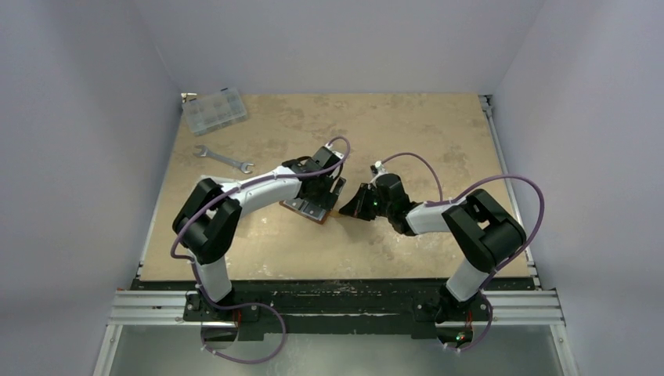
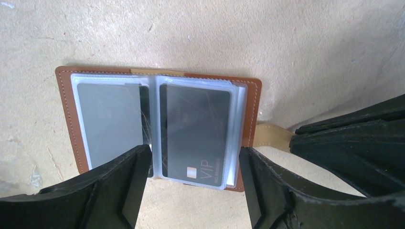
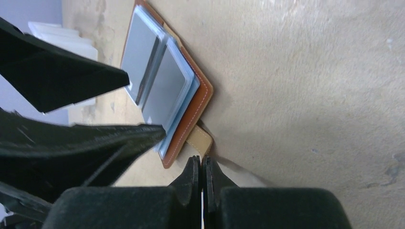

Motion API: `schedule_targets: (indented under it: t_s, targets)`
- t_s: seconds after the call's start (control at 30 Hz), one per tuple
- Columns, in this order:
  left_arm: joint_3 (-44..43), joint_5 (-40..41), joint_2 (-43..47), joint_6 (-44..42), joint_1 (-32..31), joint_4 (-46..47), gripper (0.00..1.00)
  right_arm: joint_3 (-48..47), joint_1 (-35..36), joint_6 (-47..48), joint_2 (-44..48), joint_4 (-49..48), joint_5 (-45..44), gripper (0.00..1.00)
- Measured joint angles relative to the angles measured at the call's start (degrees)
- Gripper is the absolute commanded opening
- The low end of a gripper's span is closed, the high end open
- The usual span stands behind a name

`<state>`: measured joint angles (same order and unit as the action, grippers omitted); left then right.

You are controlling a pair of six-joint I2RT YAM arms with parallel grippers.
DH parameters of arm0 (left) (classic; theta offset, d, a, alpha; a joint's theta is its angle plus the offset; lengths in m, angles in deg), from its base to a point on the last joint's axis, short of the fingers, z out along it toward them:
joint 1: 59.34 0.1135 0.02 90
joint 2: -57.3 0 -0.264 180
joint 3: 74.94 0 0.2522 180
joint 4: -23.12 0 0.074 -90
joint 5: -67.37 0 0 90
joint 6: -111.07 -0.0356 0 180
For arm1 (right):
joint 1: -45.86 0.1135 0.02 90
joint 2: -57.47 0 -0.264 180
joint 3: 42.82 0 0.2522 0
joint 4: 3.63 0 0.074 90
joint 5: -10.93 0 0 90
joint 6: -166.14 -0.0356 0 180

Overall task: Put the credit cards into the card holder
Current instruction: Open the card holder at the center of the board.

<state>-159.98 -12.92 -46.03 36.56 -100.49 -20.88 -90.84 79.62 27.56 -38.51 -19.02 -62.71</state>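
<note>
Left hand (image 1: 319, 190), seen from above, hangs over the open card holder (image 1: 312, 211) near the middle of the table (image 1: 407, 133), with the right hand (image 1: 356, 205) just beside the holder's right edge; a wrench (image 1: 223, 159) and a clear compartment box (image 1: 213, 111) lie well apart at the far left. From the left wrist, that hand's fingers (image 2: 119, 191) stand apart, one on each side of the right-hand page and gripping nothing. The holder lies flat and open, with dark grey credit cards (image 2: 198, 124) already sitting in its clear sleeves (image 2: 239, 100), and a tan strap tab (image 2: 272, 136) pokes out towards the right hand. From the right wrist, the right hand's fingers are pressed together with their tips at the end of that tab; whether they nip its edge I cannot tell. By the look of it the holder is light and floppy and would slide on the table if pushed, and its sleeves are slick and easily creased, so the leather cover or the tab is the better place to hold. The cards look thin, stiff and slippery, so they are best pinched by a short edge
</note>
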Motion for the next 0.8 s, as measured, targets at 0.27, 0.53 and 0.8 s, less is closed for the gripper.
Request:
schedule_targets:
  t_s: [0.27, 0.53, 0.8]
  targets:
    - [0.0, 5.11, -0.35, -0.15, -2.69, -0.98, 0.72, 0.04, 0.0, -1.29, 0.0, -2.64, -0.39, 0.0]
    - [0.0, 6.82, -2.05, -0.13, -2.89, -1.2, 0.73, 0.96, 0.0, -1.38, 0.07, -3.23, -0.44, 0.0]
    - [0.0, 8.68, -2.21, -0.13, -2.91, -2.14, 0.64, 1.31, 0.0, -1.36, 0.81, -3.52, -0.44, 0.0]
